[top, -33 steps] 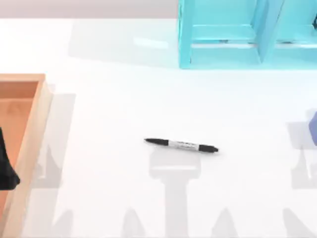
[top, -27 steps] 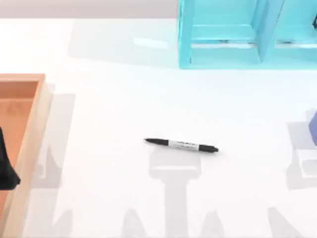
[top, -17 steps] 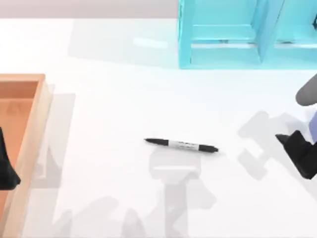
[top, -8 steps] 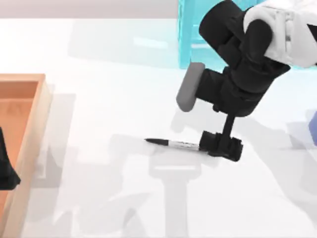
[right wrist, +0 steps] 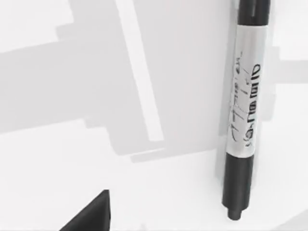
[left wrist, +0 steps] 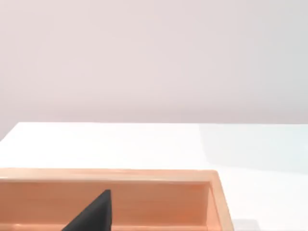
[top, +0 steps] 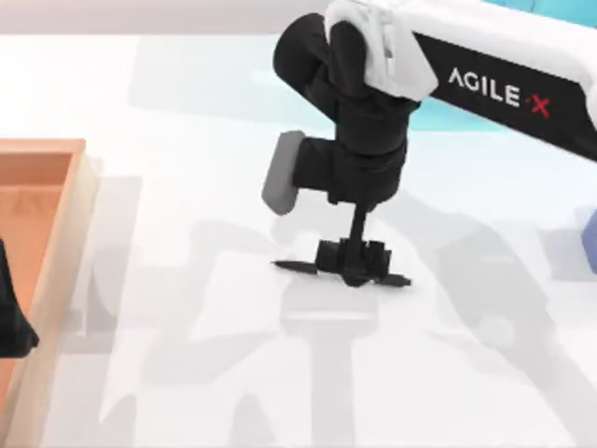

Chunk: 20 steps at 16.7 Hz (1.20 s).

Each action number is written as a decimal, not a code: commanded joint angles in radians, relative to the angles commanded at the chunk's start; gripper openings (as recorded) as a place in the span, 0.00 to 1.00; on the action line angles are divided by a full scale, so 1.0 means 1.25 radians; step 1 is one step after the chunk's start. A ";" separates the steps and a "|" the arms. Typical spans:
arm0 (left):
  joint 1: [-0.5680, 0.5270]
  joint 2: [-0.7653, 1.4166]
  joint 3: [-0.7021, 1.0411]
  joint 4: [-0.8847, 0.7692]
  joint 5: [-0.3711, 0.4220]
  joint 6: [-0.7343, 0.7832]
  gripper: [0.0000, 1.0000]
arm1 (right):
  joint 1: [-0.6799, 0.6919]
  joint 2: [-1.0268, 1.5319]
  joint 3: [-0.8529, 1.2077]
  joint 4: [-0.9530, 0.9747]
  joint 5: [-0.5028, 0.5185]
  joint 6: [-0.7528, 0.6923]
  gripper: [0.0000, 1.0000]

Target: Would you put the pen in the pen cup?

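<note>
Judging by the layout, the task has barely begun: one black pen (top: 341, 273) lies flat on the desk (top: 187, 233) at frame centre, the right gripper (top: 354, 261) poised directly over its middle; whether its jaws are spread, I cannot tell. One pen cup (top: 590, 238) peeks in at the right edge; one wooden tray (top: 58, 233) sits left, holding the parked left gripper (top: 11, 317).

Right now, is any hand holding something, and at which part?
It cannot be told. The right hand is down over the middle of the pen, which lies flat on the table; a grip is not visible.
</note>
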 joint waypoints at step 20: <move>0.000 0.000 0.000 0.000 0.000 0.000 1.00 | -0.004 0.102 -0.115 0.220 0.020 -0.001 1.00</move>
